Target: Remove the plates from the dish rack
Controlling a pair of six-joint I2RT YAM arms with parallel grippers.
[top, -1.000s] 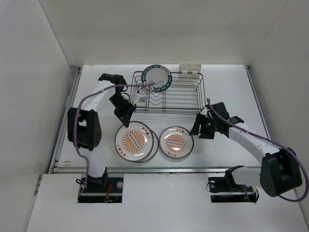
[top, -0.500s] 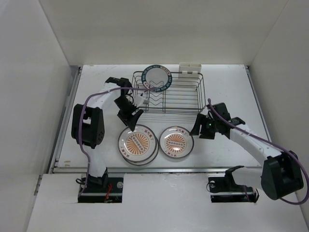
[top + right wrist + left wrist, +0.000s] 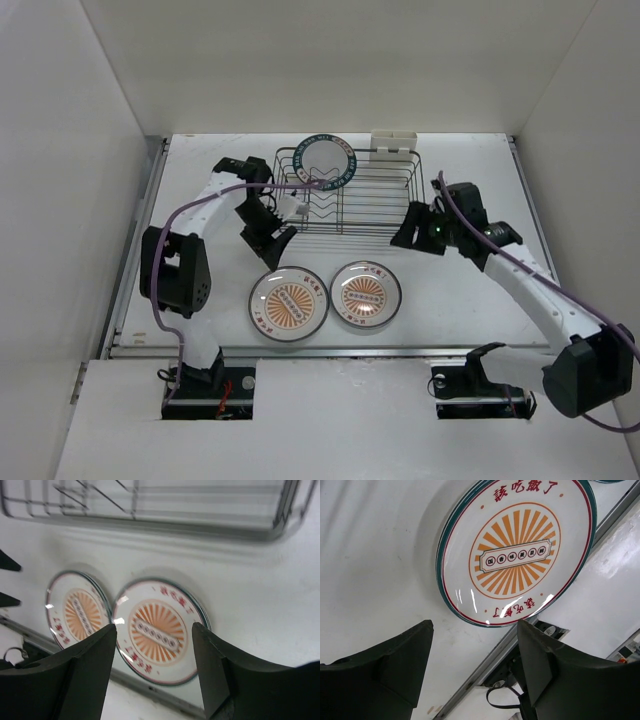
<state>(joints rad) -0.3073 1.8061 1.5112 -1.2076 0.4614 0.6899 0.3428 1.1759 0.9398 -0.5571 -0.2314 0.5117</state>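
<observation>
The dark wire dish rack (image 3: 375, 205) stands at the back of the table, with one teal-banded plate (image 3: 327, 163) upright at its left end. Two orange sunburst plates lie flat in front of it, a left one (image 3: 290, 303) and a right one (image 3: 366, 293). My left gripper (image 3: 277, 243) hangs open just above and behind the left plate (image 3: 517, 550), holding nothing (image 3: 474, 630). My right gripper (image 3: 408, 235) is open and empty at the rack's front right corner. Its wrist view looks down past its fingers (image 3: 85, 665) at both flat plates (image 3: 159, 630) and the rack's front rail (image 3: 150, 525).
A small white plastic holder (image 3: 395, 140) sits on the rack's far edge. White walls close in the table on the left, back and right. The metal front edge of the table (image 3: 330, 352) runs just below the flat plates.
My left gripper opened and let a plate go onto the left plate, which now lies squared up. My right arm lifted and moved back toward the rack's right front corner.
</observation>
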